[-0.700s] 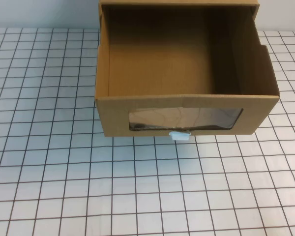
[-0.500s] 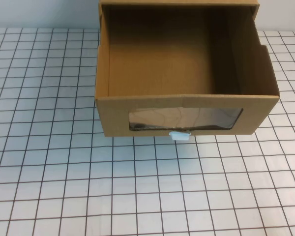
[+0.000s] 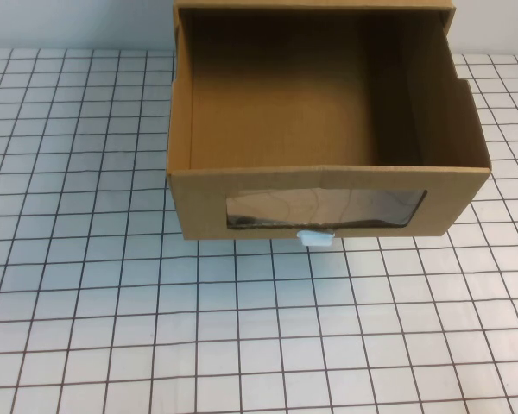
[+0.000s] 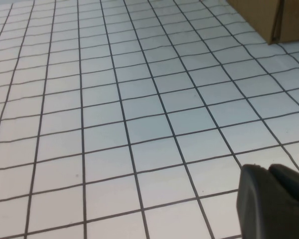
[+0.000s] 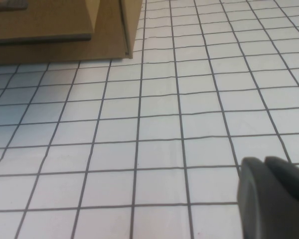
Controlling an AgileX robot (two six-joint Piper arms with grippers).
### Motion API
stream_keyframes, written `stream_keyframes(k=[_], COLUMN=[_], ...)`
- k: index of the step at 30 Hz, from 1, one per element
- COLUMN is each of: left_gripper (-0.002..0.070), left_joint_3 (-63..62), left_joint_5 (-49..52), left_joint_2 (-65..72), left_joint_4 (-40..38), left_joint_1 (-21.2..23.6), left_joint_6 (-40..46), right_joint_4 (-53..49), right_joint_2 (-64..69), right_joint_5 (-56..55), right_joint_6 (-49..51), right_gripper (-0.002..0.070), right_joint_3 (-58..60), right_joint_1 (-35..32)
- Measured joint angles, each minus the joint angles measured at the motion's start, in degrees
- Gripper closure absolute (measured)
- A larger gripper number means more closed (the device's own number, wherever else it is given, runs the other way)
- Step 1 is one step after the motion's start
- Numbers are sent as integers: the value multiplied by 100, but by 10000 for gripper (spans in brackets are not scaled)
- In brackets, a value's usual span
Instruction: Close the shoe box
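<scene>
The shoe box [image 3: 328, 185] is a brown cardboard drawer pulled out toward me at the back middle of the table, open and empty inside. Its front has a wide clear window [image 3: 324, 210] with a small white pull tab [image 3: 315, 236] below it. Its corner shows in the left wrist view [image 4: 269, 20] and its side in the right wrist view [image 5: 65, 30]. Neither arm shows in the high view. My left gripper [image 4: 269, 172] is shut and empty above the grid table, away from the box. My right gripper [image 5: 264, 167] is shut and empty, also apart from the box.
The table [image 3: 112, 302] is white with a black grid. The box's outer sleeve [image 3: 315, 5] stands at the back edge against the pale wall.
</scene>
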Motion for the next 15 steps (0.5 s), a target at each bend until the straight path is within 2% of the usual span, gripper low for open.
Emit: stream_keyframes(k=[10,15], left_gripper=[680,680], left_joint_3=[0,0], left_joint_5=[-139,-736], left_joint_2=[0,0], left_joint_4=[-9,-9], left_joint_1=[0,0], left_joint_6=[0,0], right_joint_4=[0,0], right_joint_2=[0,0], right_joint_5=[-65,-897], right_joint_6=[0,0], right_gripper=[690,690], right_joint_3=[4,13], right_joint_1=[0,0])
